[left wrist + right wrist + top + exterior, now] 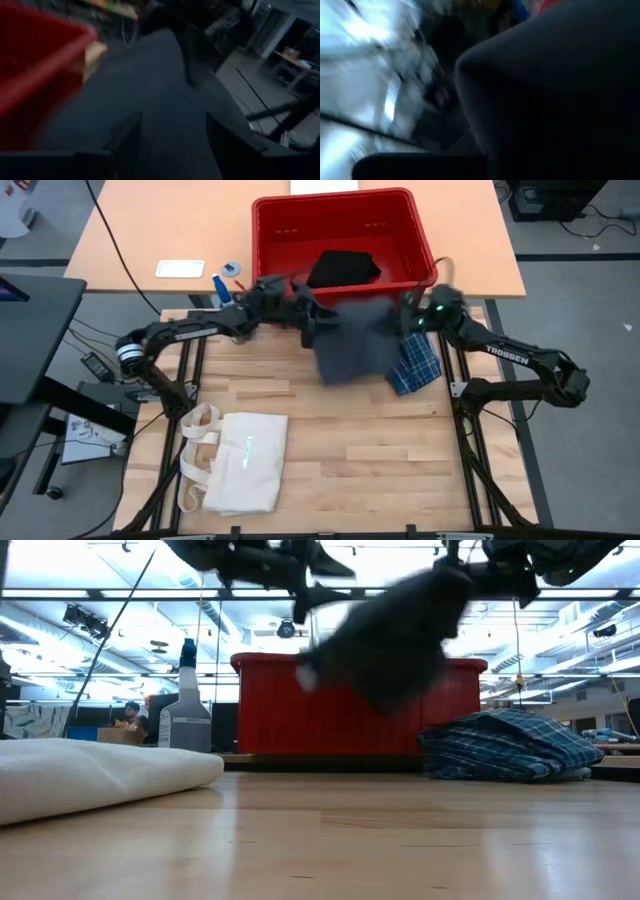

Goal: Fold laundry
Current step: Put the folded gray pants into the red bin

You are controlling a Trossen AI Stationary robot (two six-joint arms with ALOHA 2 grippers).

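Observation:
A grey-blue garment (355, 340) hangs blurred in the air in front of the red basket (345, 210). My right gripper (417, 317) is at its upper right corner, shut on it. My left gripper (305, 318) is at its left edge, and in its wrist view the fingers (127, 145) stand apart with grey cloth (165, 100) between them. The blue-and-white plaid garment (415, 365) lies bunched on the table under the right arm. The black garment (343, 268) lies inside the basket. My left gripper has the grey garment's left edge (170, 140) lying between its open fingers; whether they touch it I cannot tell. My right gripper holds the garment by its upper right corner (450, 585), and cloth (550, 90) covers the right part of its wrist view, with a finger showing at the bottom left. The garment hangs below it, clear of the table.
A cream tote bag (240, 462) lies flat at the table's near left. The basket's wall (300, 710) stands along the far edge. A spray bottle (186, 705) stands to the left of the basket. Bare wood (380, 450) shows in the middle and near right.

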